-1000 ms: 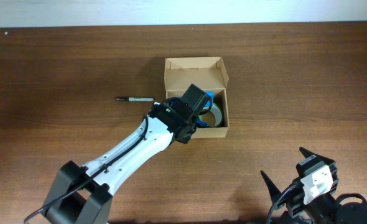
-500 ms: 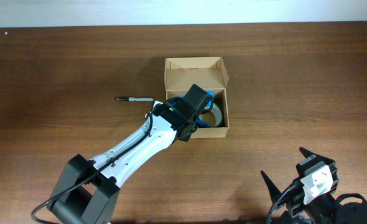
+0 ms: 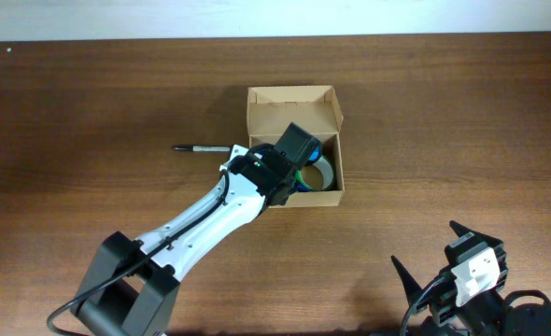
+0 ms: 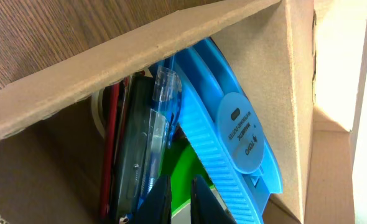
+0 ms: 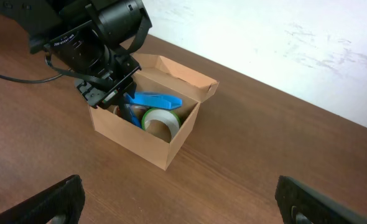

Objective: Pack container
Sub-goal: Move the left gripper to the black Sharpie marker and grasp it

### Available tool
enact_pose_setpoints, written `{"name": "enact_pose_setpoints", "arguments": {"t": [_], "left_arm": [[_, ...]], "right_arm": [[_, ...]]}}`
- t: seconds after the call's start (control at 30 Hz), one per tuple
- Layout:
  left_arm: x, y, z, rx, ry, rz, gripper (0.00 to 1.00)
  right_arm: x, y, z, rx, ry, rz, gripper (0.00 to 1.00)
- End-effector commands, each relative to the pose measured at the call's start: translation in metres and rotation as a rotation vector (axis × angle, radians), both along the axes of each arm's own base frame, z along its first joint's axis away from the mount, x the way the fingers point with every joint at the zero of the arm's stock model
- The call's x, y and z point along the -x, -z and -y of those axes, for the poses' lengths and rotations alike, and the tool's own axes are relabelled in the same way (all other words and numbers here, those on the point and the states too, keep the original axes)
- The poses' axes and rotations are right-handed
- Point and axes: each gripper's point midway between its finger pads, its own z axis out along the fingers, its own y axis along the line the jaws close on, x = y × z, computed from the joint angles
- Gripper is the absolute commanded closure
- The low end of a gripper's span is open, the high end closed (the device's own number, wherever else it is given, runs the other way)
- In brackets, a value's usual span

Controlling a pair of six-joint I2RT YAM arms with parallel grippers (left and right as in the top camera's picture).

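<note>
Now: cardboard box (image 3: pixel 292 110) sits open mid-way across the table (image 3: pixel 462 112), blue case (image 4: pixel 233 137) and tape roll (image 5: pixel 162 121) inside. Left gripper (image 4: pixel 182 200) dips into it, grip unclear. Pen (image 3: pixel 201 147) lies just left. Right gripper (image 5: pixel 178 190), well apart, spread wide, empty.

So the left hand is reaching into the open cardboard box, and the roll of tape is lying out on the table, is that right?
Not quite: the roll of tape sits inside the cardboard box, as the right wrist view shows. The left hand does reach into it.
</note>
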Motion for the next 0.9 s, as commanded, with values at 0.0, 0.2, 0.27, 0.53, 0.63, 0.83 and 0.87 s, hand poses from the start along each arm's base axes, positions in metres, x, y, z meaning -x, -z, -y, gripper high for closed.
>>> {"name": "enact_pose_setpoints", "arguments": {"t": [0.0, 0.2, 0.27, 0.53, 0.63, 0.83, 0.87], "left_arm": [[-0.007, -0.012, 0.005, -0.028, 0.061, 0.04, 0.89], [-0.004, -0.078, 0.006, -0.155, 0.43, 0.197, 0.61], [-0.002, -0.09, -0.012, -0.204, 0.432, 0.206, 0.55], [-0.025, -0.094, -0.099, -0.267, 0.202, 0.154, 0.54], [-0.037, -0.089, -0.131, -0.246, 0.073, 0.131, 0.53], [-0.065, -0.059, -0.17, -0.173, -0.035, 0.071, 0.0], [-0.067, -0.051, -0.172, -0.162, -0.038, 0.05, 0.0]], "right_arm": [[-0.001, 0.0, 0.002, -0.013, 0.022, 0.0, 0.01], [-0.001, 0.0, 0.002, -0.013, 0.022, 0.0, 0.01], [-0.001, 0.0, 0.002, -0.013, 0.022, 0.0, 0.01], [-0.001, 0.0, 0.002, -0.013, 0.022, 0.0, 0.01], [-0.001, 0.0, 0.002, -0.013, 0.022, 0.0, 0.01], [-0.001, 0.0, 0.002, -0.013, 0.022, 0.0, 0.01], [-0.001, 0.0, 0.002, -0.013, 0.022, 0.0, 0.01]]}}
